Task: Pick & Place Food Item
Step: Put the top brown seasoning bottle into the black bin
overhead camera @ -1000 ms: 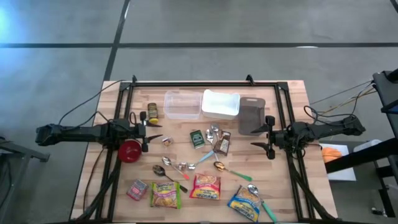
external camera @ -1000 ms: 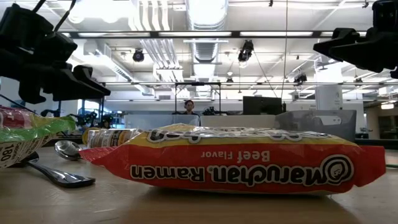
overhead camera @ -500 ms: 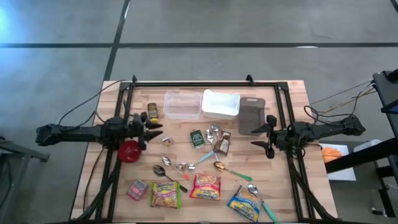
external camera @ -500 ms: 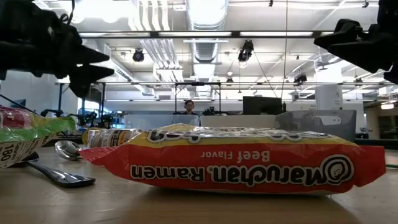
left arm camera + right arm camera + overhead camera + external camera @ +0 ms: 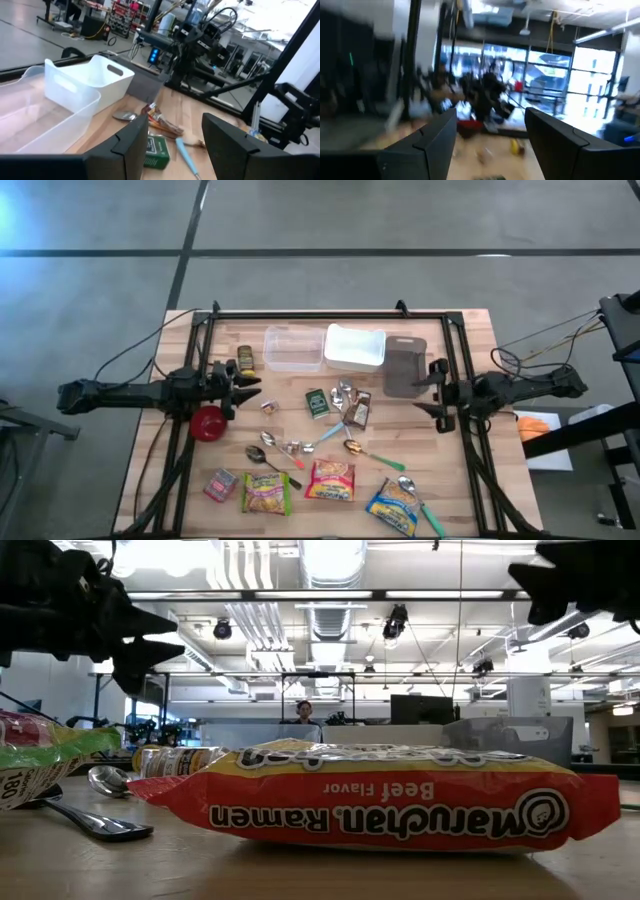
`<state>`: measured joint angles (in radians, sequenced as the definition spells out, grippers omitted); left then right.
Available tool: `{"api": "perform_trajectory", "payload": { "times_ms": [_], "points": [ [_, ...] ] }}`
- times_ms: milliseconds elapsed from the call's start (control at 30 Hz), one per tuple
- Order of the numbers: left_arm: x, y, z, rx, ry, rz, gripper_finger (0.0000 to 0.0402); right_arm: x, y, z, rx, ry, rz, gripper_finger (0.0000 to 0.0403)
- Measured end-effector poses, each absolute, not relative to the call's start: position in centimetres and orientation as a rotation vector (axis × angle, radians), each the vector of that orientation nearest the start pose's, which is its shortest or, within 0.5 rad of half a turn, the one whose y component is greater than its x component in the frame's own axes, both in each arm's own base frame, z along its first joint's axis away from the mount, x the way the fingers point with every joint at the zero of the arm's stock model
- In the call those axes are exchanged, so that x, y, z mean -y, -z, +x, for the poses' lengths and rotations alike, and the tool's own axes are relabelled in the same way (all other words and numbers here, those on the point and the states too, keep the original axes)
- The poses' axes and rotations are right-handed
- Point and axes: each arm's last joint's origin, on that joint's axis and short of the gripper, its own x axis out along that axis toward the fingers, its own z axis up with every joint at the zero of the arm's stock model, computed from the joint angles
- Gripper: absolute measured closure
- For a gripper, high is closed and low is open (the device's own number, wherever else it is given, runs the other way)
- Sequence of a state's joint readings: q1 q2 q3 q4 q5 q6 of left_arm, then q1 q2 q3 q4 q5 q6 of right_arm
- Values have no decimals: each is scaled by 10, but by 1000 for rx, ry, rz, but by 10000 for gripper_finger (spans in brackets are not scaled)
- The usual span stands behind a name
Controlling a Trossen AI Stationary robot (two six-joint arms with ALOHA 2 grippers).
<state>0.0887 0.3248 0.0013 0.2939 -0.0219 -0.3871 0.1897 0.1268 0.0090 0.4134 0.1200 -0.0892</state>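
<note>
Food items lie on the wooden table: a red ramen packet (image 5: pixel 330 480) (image 5: pixel 380 802), a yellow-green ramen packet (image 5: pixel 266 493), a blue ramen packet (image 5: pixel 397 505), a small red packet (image 5: pixel 220 483), a green packet (image 5: pixel 317 402) (image 5: pixel 156 151) and a spice jar (image 5: pixel 245 360). My left gripper (image 5: pixel 245 388) (image 5: pixel 175 131) hovers open at the table's left, above a red bowl (image 5: pixel 208 423). My right gripper (image 5: pixel 436 392) (image 5: pixel 490 120) hovers open at the table's right, beside the grey bin. Neither has anything between its fingers.
A clear bin (image 5: pixel 293 348), a white bin (image 5: pixel 355 346) and a grey bin (image 5: pixel 404 366) stand at the far side. Several spoons (image 5: pixel 270 458) and small wrappers (image 5: pixel 350 405) are scattered mid-table. A black frame (image 5: pixel 330 314) borders the table.
My left gripper has rolled about its own axis and tipped upward, then kept still. My right gripper has likewise rolled and tipped upward, rising in the low view, during the last half second. Nothing on the table has moved.
</note>
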Motion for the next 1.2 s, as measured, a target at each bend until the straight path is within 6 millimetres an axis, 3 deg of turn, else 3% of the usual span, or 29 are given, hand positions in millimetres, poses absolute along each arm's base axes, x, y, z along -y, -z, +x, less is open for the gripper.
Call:
{"api": "perform_trajectory", "payload": {
  "times_ms": [167,367,567,667,1000,1200],
  "points": [
    [-10,-165,117,-10,-74,-369,213,-15,-200,98,327,-93,210,170],
    [-8,-186,122,-131,-8,-406,213,-16,-197,101,298,-95,235,170],
    [-8,-187,128,-465,-72,-428,213,-17,-192,106,232,-102,339,170],
    [-8,-180,131,-615,-92,-415,213,-17,-188,110,191,-93,373,170],
    [-9,-162,156,-848,-101,-454,213,-18,-185,116,156,-88,434,170],
    [-11,-168,176,-958,-152,-451,212,-19,-189,118,155,-89,435,170]
  ]
}}
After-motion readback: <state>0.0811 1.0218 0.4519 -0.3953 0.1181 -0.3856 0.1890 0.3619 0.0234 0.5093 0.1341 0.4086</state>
